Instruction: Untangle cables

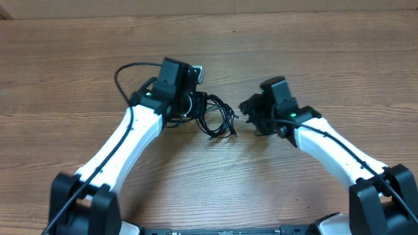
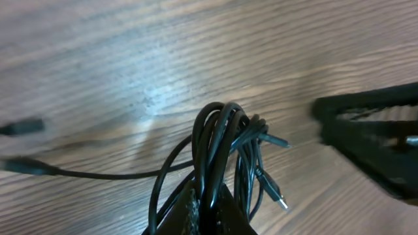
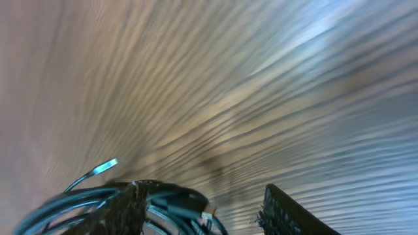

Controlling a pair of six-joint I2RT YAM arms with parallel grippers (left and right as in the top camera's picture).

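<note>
The cables (image 1: 219, 117) are a small bundle of thin black cords in the middle of the wooden table. My left gripper (image 1: 194, 103) is at the bundle's left side. In the left wrist view it (image 2: 209, 199) is shut on several strands of the cables (image 2: 225, 140), with silver-tipped plugs hanging to the right. My right gripper (image 1: 248, 109) is just right of the bundle. In the right wrist view it (image 3: 202, 190) is open, with the cables (image 3: 173, 199) at its left finger and a silver plug tip sticking out at the left.
The wooden table (image 1: 313, 52) stretches all round. A thicker black arm wire (image 1: 124, 72) loops behind the left gripper. The right gripper's black fingers (image 2: 372, 143) show at the right of the left wrist view.
</note>
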